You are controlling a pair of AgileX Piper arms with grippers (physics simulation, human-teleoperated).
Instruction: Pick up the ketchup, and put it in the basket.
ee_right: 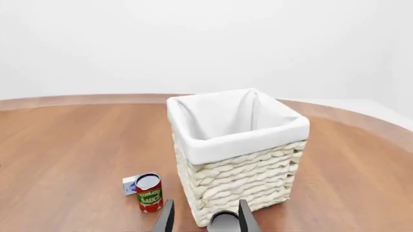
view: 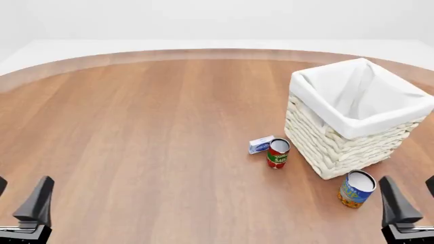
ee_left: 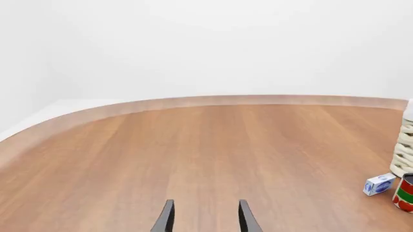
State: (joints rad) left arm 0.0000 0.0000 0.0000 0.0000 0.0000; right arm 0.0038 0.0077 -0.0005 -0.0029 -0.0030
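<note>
Both claws stand parted and empty: left gripper over bare round wooden table, right gripper facing the cream woven wicker basket, probably staged for approach. The blue-and-yellow can sits just beyond the right fingers. The ketchup's location and look cannot be told.

"TOMATO SAUCE" on red-and-green can

1 basket; 2 cans: red, blue; 1 sm. box; 2 grippers
</note>
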